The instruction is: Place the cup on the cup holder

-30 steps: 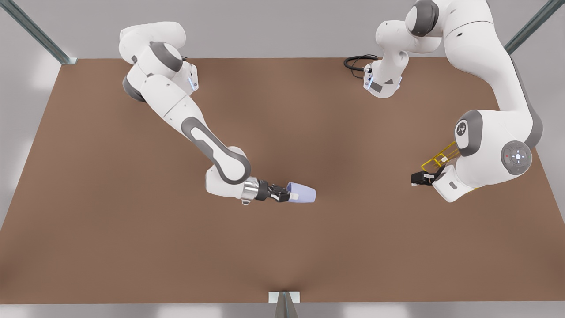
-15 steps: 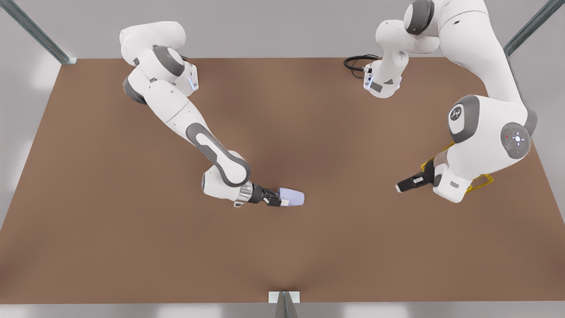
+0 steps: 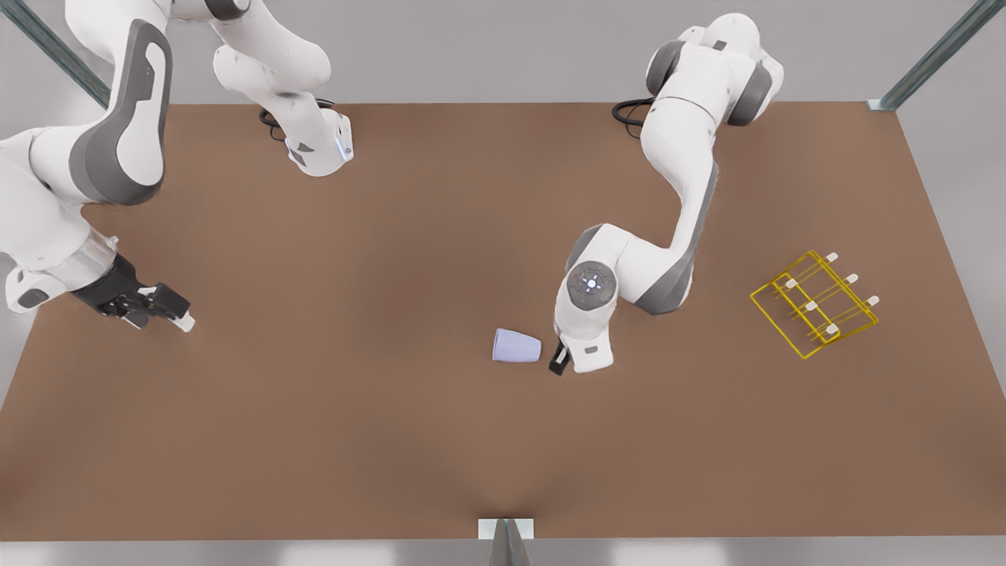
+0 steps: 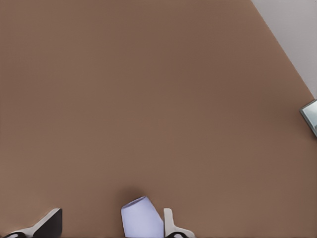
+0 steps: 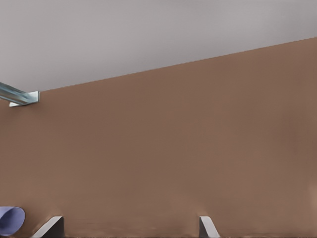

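A brown surface is seen from above, with two white robot arms mounted at its far edge. The cup, a small lavender-blue tumbler, is shown lying on its side on the surface, a little toward the front view's right of the middle and nearer the front edge. It is not held by anything.

The left gripper is carried by the arm on the front view's right and is held well above the surface, just beside the cup on the front view's right. In the left wrist view the left gripper is seen with its fingers spread wide. The cup is seen lying between them, much nearer one finger than the other; that finger is not touched. Nothing is gripped.

The right gripper is carried by the arm on the front view's left and is held near that edge of the surface, well apart from the cup. In the right wrist view the right gripper is seen with its fingers spread wide and nothing between them, and the cup is seen off to one side.

The cup holder, a yellow wire rack with white-capped prongs, is set on the surface near the edge on the front view's right, well apart from the cup and from both grippers
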Robot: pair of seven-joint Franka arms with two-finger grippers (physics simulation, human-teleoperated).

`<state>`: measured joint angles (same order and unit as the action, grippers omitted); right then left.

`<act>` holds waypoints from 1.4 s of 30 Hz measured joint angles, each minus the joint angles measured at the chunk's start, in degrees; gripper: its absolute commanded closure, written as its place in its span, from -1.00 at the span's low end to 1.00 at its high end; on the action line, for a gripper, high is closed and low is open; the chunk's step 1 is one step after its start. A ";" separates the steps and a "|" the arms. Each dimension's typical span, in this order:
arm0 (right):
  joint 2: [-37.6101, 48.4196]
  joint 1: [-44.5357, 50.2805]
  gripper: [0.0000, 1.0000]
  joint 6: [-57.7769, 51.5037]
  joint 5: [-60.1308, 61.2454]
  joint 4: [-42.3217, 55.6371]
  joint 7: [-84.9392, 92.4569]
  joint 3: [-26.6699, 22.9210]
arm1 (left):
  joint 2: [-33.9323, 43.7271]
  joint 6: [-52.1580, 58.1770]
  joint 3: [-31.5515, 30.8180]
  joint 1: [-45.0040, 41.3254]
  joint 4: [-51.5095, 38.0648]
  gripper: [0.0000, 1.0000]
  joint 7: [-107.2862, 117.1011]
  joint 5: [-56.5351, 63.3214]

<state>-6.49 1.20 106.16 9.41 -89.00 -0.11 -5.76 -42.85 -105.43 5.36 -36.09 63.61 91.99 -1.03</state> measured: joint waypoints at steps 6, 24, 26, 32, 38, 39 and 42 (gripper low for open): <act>-0.31 1.49 -1.00 -9.53 -7.08 2.77 0.05 0.18 | -5.74 -6.52 -2.55 -3.10 0.06 -1.00 13.22 1.85; -1.38 0.97 -1.00 -14.80 -9.17 4.11 -0.09 -0.18 | -8.40 -12.73 -3.07 -7.33 4.89 -1.00 24.30 3.54; -1.35 0.89 -1.00 -14.91 -9.36 4.14 -0.06 -0.57 | -9.32 -13.24 -3.07 -7.43 4.90 -1.00 24.53 3.54; -1.63 0.80 -1.00 -14.91 -9.57 4.33 -0.04 -0.74 | -10.11 -15.18 -3.07 -8.07 6.41 -1.00 24.72 3.73; -1.67 0.79 -1.00 -14.91 -9.80 4.33 -0.08 -0.80 | -12.14 -16.57 -3.06 -8.50 6.66 -1.00 24.45 4.46; -1.68 0.76 -1.00 -14.91 -9.82 4.33 -0.09 -0.80 | -12.44 -16.90 -3.06 -8.72 6.98 -1.00 24.40 4.68; -2.25 0.55 -1.00 -14.91 -9.82 4.40 -0.10 -0.80 | -12.72 -17.66 -3.04 -8.97 7.70 -1.00 24.24 5.25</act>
<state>-8.74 1.75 91.25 -0.41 -84.60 -0.21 -6.56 -55.56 -123.09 2.32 -45.06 71.31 116.23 4.22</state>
